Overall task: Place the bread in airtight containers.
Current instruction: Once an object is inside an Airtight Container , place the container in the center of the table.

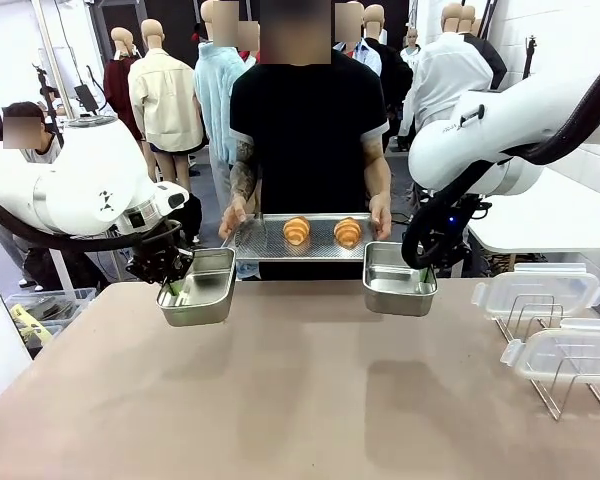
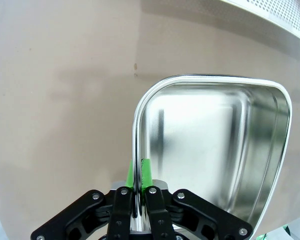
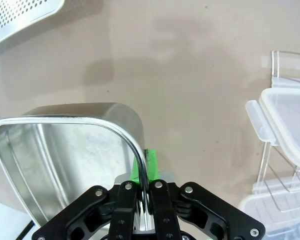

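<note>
With left hand point(image 1: 174, 288) and right hand point(image 1: 420, 262) each pinched shut on a rim, hold left tin point(image 1: 202, 290) and right tin point(image 1: 400, 282) level, mouths up, just beside person's tray point(image 1: 255, 240), ready for both croissants point(image 1: 297, 231) lying on it.

croissants point(image 1: 297, 231) on tray point(image 1: 260, 241) | left tin point(image 1: 202, 290), right tin point(image 1: 400, 283) before it | lids point(image 1: 540, 290) far right

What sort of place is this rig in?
Probably a robot lab, not a kitchen: two white robot arms holding steel tins at a plain table, a person offering a tray of croissants.
</note>
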You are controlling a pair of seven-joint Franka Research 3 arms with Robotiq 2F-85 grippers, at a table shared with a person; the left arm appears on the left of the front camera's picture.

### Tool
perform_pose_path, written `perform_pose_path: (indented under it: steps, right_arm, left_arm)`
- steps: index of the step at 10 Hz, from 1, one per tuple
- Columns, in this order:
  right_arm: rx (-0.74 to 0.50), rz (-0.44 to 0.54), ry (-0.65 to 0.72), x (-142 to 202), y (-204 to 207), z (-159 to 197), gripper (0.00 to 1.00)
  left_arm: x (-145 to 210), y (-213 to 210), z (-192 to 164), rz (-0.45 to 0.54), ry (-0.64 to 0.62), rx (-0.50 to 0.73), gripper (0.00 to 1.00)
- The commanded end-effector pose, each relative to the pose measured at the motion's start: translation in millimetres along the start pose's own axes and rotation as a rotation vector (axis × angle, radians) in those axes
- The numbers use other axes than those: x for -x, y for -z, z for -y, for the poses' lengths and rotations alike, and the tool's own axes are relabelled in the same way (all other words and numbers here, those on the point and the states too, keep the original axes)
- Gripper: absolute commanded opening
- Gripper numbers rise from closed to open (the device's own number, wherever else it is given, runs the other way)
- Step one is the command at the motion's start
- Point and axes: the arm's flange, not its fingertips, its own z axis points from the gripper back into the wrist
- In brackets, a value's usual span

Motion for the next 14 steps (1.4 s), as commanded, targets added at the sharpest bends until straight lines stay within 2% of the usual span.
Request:
perform_pose_path:
  steps: [1, 14]
  right_arm:
    - [-0.004, 0.004, -0.014, 1.0, -3.0, 0.5, 0.0]
    - [-0.004, 0.004, -0.014, 1.0, -3.0, 0.5, 0.0]
  left_arm:
    - [-0.6, -2.1, -0.6, 0.008, 0.013, -0.01, 0.0]
    - [-0.6, -2.1, -0.6, 0.008, 0.013, -0.01, 0.0]
